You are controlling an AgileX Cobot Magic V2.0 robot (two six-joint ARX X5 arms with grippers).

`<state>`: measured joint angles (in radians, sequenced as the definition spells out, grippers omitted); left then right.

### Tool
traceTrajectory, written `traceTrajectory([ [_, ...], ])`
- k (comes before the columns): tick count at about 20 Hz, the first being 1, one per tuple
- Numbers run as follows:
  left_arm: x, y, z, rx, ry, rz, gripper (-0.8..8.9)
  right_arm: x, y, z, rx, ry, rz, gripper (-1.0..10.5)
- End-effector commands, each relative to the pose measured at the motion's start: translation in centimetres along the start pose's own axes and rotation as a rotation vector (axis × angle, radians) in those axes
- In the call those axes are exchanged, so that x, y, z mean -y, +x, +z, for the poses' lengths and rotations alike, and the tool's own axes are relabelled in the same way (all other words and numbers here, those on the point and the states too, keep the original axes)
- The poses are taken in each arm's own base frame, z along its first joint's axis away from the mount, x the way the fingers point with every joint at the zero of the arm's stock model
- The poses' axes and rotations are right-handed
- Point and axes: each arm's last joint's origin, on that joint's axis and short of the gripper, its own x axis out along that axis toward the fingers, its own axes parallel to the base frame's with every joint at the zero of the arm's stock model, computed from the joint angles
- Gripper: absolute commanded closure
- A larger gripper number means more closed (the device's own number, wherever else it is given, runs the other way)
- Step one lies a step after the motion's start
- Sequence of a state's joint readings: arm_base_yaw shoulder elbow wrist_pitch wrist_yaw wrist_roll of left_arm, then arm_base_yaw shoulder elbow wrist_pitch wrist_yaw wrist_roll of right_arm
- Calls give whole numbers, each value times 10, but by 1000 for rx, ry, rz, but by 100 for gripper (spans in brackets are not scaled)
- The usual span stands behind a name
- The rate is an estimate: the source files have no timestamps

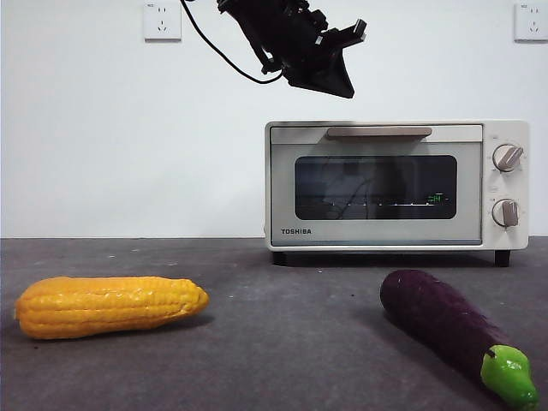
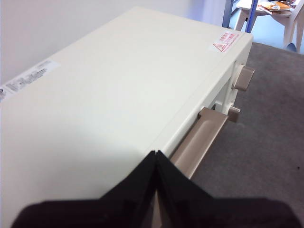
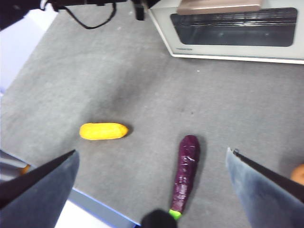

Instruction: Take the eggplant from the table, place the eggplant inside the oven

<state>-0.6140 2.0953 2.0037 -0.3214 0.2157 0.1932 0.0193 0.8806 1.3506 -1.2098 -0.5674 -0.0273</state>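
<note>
Left gripper (image 1: 330, 64), jaws pressed together, hovers above the oven (image 1: 377, 184) (door closed) — the eggplant (image 1: 449, 330) lies at its five o'clock; right gripper (image 3: 152, 164) spread wide.

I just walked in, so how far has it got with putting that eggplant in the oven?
Nothing is done yet: the eggplant lies on the table and the oven door is closed. The left gripper, shut, hovers above the door handle. The right gripper hangs open over the eggplant. Opening, picking and loading remain.

Yellow corn cob (image 1: 110, 305) lying flat; 2 wall sockets (image 1: 162, 20) on white wall behind.
</note>
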Motion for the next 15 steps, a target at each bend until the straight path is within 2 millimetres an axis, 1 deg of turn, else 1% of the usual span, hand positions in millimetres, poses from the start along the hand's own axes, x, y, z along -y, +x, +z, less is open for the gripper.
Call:
traceTrajectory([
  [1,3,13,-10,-27,21,-5,820,-1,-1,1,9,-18,14,380],
  [8,5,14,-11,-32,38,-20,820,-1,-1,1,8,-18,14,381],
  [11,10,23,-19,-56,40,-54,820,-1,-1,1,8,-18,14,381],
  [15,11,39,-37,-110,28,-67,820,-1,-1,1,7,-16,14,381],
])
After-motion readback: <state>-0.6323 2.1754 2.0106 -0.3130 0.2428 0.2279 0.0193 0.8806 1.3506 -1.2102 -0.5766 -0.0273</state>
